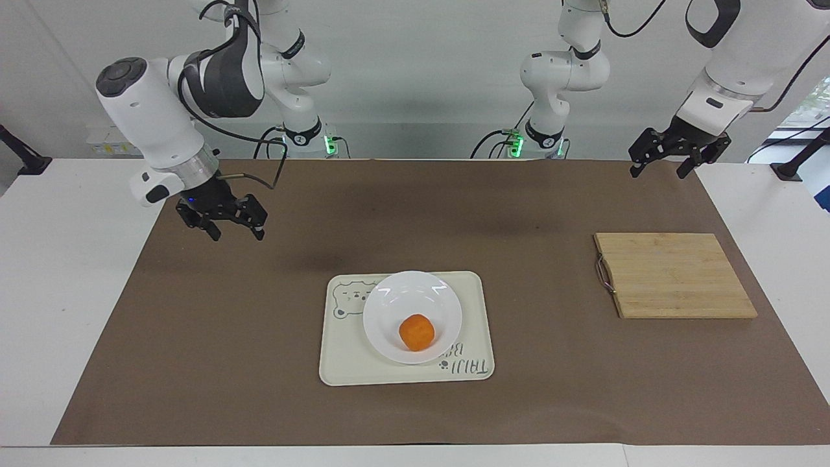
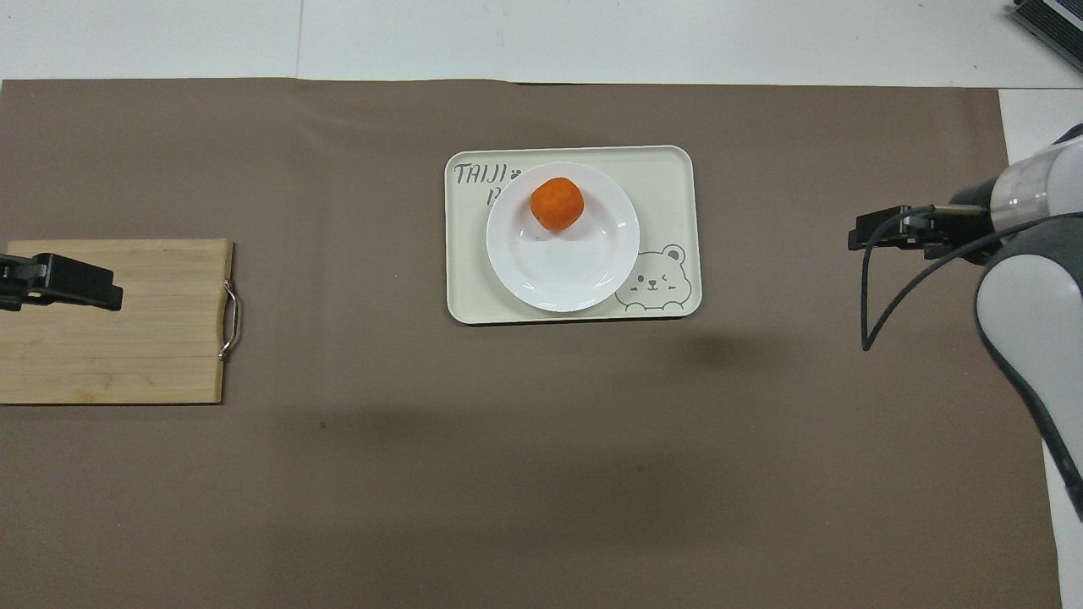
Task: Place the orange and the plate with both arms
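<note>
The orange [image 1: 416, 331] [image 2: 557, 203] lies in the white plate [image 1: 389, 305] [image 2: 584, 271]. That plate rests on a cream tray [image 1: 467, 292] [image 2: 668, 169] with a bear drawing, mid-table. My right gripper [image 1: 237, 235] [image 2: 856, 234] hangs open and empty over the brown mat toward the right arm's end, well clear of the tray. My left gripper [image 1: 656, 172] [image 2: 108, 293] is open and empty, raised at the left arm's end; in the overhead view it shows over the cutting board.
A bamboo cutting board [image 1: 674, 275] [image 2: 127, 338] with a metal handle lies toward the left arm's end. A brown mat [image 1: 519, 214] covers the table's middle, with white table surface beyond its edges.
</note>
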